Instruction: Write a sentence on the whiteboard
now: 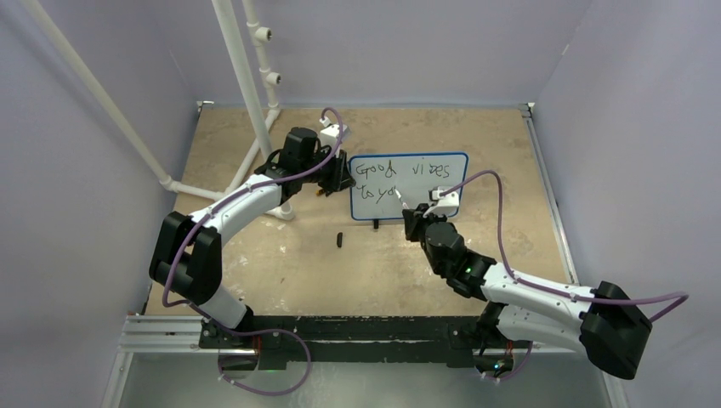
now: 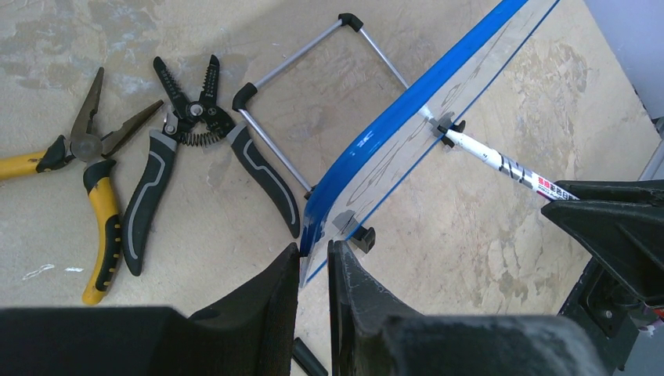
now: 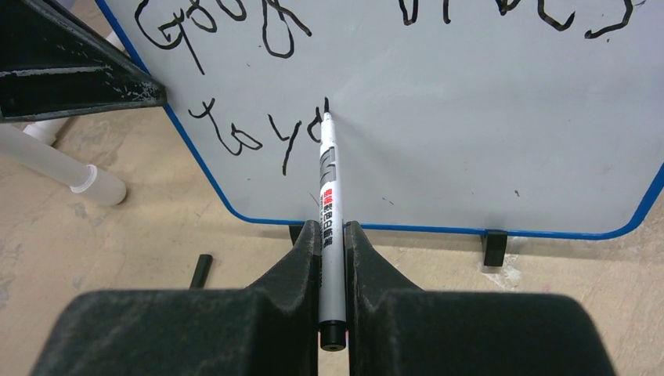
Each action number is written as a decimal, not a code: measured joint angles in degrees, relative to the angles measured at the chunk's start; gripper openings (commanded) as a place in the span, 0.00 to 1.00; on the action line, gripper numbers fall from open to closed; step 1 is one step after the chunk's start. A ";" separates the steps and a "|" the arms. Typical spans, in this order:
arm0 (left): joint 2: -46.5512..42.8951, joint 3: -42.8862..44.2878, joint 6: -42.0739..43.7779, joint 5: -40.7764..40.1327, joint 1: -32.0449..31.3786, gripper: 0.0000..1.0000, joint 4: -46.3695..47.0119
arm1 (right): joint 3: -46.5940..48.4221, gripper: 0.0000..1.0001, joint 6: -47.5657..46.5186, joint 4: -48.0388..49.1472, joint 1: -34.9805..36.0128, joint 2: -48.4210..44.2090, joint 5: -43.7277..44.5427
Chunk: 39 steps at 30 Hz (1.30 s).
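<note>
The whiteboard (image 1: 422, 202), long axis left-right, faces the arms, left edge pinched in the left end effector (image 2: 313, 254), the right end effector (image 3: 332, 231) clamping a marker (image 3: 330, 180) against it.

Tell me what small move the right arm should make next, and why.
Probably sweep the marker downward to finish the half-made letter: the sentence stops after "to yo", the right pincer holds the tip on the whiteboard, and the left pincer clamps its edge.
</note>
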 measured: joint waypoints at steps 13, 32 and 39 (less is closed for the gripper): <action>0.00 0.00 0.02 0.00 0.00 0.19 0.00 | -0.09 0.00 4.22 -2.10 0.00 -0.31 -0.04; 0.00 0.00 0.00 0.07 0.00 0.19 0.00 | -0.28 0.00 4.15 -5.86 0.00 -1.77 0.87; 0.00 0.00 0.02 0.04 0.00 0.19 0.00 | 0.35 0.00 2.08 -5.68 0.00 -1.90 1.90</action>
